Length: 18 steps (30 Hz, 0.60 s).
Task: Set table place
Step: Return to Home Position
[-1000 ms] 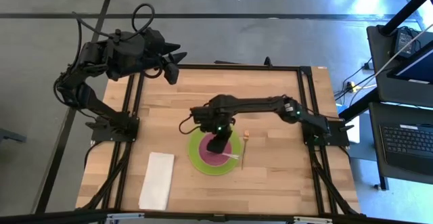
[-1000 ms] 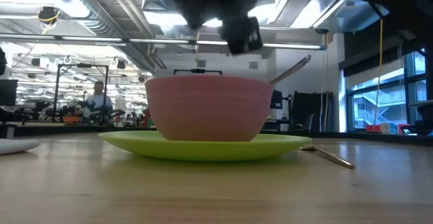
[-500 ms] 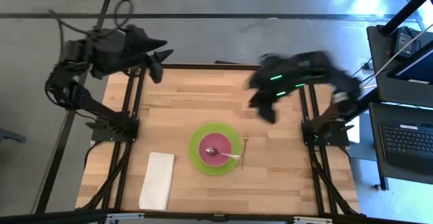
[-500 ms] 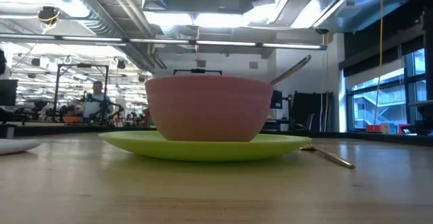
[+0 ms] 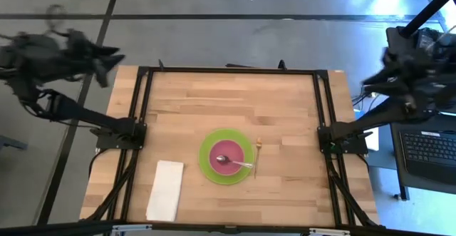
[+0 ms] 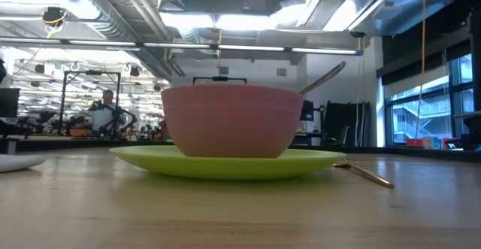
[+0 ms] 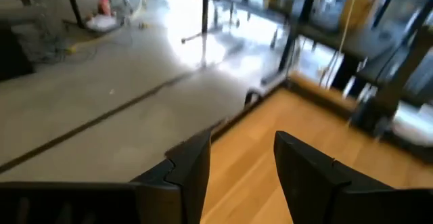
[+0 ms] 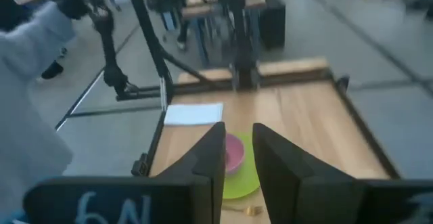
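The lime-green plate [image 5: 211,166] lies on the wooden table [image 5: 285,108], a little near of its middle. The pink bowl [image 5: 222,165] stands on the plate. The silver spoon [image 5: 241,165] lies with its head in the bowl and its handle [image 6: 325,76] leaning over the rim toward the right. The slim gold-tipped utensil [image 5: 258,155] lies flat on the table just right of the plate. My left gripper [image 5: 107,63] is open beyond the table's far left corner. My right gripper [image 5: 388,72] is open beyond the table's right edge. Both are empty.
A white folded napkin [image 5: 165,190] lies flat near the table's near left corner. A person's grey sleeve [image 8: 27,102] shows in the right wrist view, beside the table. A laptop [image 5: 427,147] stands on a stand right of the table.
My right gripper has risen off the bowl and swung toward the table's far right, ending beyond the right edge. My left arm has swung away toward the left, past the table's far left corner. Plate, bowl, spoon and utensil have stayed where they were.
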### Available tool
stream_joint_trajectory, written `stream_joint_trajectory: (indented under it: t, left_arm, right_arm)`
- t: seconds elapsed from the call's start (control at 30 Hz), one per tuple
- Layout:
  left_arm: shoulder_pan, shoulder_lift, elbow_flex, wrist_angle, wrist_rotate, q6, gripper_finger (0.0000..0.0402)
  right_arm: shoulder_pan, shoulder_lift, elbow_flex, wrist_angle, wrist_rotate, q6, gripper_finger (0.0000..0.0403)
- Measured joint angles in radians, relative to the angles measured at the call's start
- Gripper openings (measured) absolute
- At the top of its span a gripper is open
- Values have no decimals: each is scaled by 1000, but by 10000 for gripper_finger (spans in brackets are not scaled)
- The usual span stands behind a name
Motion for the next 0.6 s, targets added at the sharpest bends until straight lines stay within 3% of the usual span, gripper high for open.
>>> stream_joint_trajectory:
  t: [0.17, 0.37, 0.5, 0.6]
  left_arm:
    - [1, -149, -93, 29, -104, 3, 157]
    - [1, -339, -284, 19, -169, -111, 157]
    - [1, -462, -514, 97, -134, -187, 157]
    - [1, -555, -721, 309, -13, -156, 157]
  right_arm:
    - [0, -170, -80, 18, 62, -75, 79]
    - [0, -345, -300, 63, 69, -47, 78]
    - [0, -468, -521, 178, 63, -44, 78]
    - [0, -559, -718, 357, 14, -47, 78]
